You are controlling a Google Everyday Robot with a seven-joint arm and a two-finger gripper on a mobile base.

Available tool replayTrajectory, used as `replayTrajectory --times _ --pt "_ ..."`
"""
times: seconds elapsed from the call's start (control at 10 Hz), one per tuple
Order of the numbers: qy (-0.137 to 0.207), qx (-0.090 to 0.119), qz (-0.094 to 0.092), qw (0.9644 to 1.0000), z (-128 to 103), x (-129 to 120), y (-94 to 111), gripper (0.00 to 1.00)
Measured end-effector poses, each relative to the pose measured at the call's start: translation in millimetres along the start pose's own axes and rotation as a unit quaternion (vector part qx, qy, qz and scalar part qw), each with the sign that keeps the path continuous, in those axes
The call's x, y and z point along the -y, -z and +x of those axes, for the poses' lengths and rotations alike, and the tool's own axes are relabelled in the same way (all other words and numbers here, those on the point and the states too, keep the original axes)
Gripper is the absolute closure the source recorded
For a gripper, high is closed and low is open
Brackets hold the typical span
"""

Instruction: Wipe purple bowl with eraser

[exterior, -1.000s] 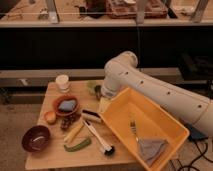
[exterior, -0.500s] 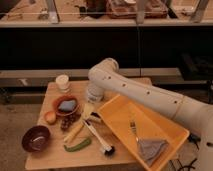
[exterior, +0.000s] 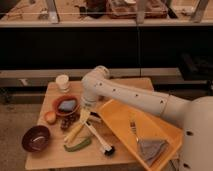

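Plainly, the gripper (exterior: 86,113), wide open and empty, could knock the brush (exterior: 97,137) just beside it, since things lie crowded there.

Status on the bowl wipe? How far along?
Done: nothing visible; the purple bowl sits untouched at a near corner of the table. In hand: the claw, open and empty, hangs over the middle beside a dark block, probably the eraser. Left: grasp it, carry it to the bowl, wipe.
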Motion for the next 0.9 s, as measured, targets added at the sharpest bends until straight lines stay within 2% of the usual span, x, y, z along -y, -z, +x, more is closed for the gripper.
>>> replayTrajectory --times 0.3,0.6,0.9 --pt "-0.007 -0.017 0.012 0.9998 4 5 -22 0.20" --pt "-0.003 -0.032 0.031 0.9990 15 11 -53 0.20" --pt "0.005 -0.051 0.037 0.9980 24 19 -70 0.20"
